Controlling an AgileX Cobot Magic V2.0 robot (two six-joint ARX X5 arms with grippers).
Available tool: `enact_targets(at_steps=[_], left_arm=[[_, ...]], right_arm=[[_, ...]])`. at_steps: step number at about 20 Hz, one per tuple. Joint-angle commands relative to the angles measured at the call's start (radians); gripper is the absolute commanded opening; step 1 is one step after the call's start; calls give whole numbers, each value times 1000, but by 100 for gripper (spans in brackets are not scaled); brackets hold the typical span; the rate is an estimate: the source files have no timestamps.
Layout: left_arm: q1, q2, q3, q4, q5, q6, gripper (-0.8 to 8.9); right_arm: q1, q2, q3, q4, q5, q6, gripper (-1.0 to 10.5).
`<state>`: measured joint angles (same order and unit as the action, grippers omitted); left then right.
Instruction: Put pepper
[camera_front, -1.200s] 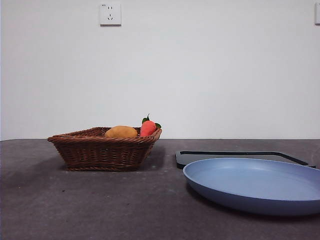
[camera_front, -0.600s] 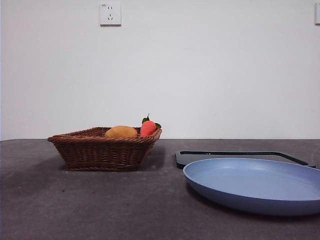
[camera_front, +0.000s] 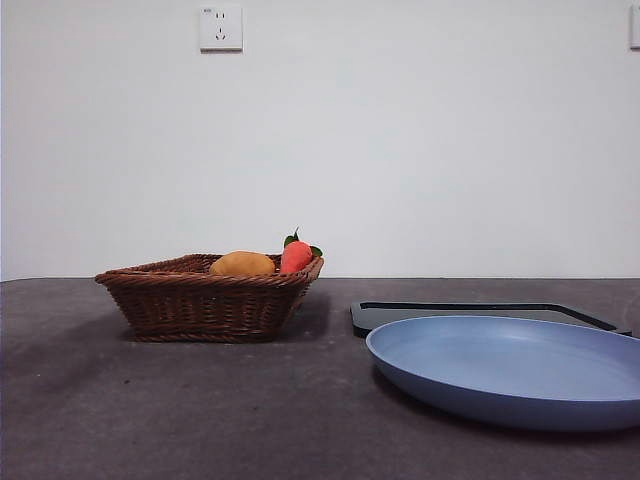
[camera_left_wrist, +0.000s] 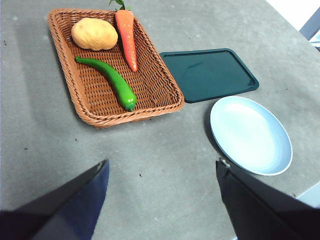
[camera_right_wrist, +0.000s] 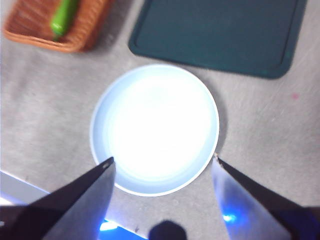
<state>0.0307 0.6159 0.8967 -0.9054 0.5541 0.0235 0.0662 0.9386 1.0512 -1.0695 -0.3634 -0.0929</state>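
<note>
Wicker hides the pepper in the front view, where only a potato (camera_front: 242, 264) and carrot (camera_front: 295, 257) top the basket (camera_front: 205, 298) beside a blue plate (camera_front: 510, 370). From the left wrist, the left gripper (camera_left_wrist: 162, 172), jaws apart, hangs above the table while the pepper (camera_left_wrist: 108, 80) lies in the basket, its long axis slanting from beside the potato to the near rim, suggesting the pick has not begun and calls for a descent across that axis. From the right wrist, the right gripper (camera_right_wrist: 162, 165) moves, jaws spread, over the plate.

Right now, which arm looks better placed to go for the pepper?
Probably left. The left gripper hangs open facing the basket, with the pepper lying whole in view. The right gripper hangs open above the blue plate.
</note>
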Motion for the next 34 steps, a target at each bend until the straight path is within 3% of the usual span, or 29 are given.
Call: enact_targets(at_steps=[1,14,29,34], left_arm=[[0,3,15,7,5,11,375],[0,3,15,7,5,11,375],[0,3,15,7,4,11,375],[0,3,15,7,5,11,375]], right_arm=[[3,109,16,29,3,6,337],[16,647,16,203,60,-13,319],[35,780,16,240,81,-13,225],[35,794,16,240,81,-9,119]])
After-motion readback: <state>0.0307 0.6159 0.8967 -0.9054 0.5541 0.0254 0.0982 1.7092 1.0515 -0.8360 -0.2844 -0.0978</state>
